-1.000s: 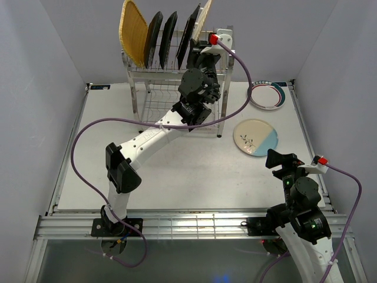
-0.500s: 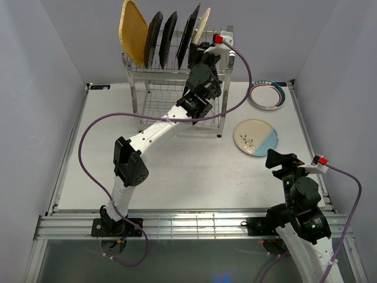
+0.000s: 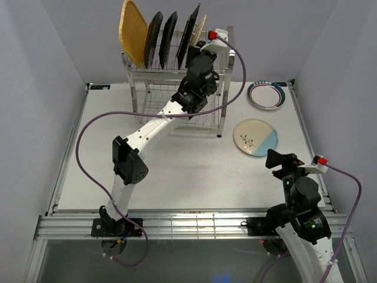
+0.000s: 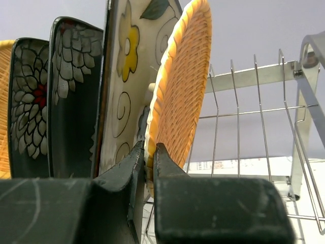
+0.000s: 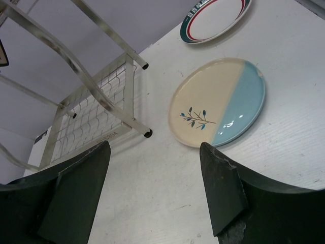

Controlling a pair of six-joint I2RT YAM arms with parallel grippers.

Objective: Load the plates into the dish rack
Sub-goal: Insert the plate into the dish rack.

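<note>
Plates: nearest, past my open, empty right jaws, the cream-blue plate (image 3: 255, 137) lies flat on the counter (image 3: 177, 177), with the teal-rimmed plate (image 3: 267, 95) beyond it. Both are glazed, probably slick and brittle; take them by the rim. Farthest, five stand in the dish rack (image 3: 134, 97) top tier. Left jaws pinch the woven plate (image 4: 180, 101) low on its rim. It looks light, stiff and grippy.

Two woven plates (image 3: 132, 32); two black plates (image 3: 154, 38); one floral plate (image 4: 124, 76); two round plates (image 3: 255, 137); one rack (image 3: 135, 94).
</note>
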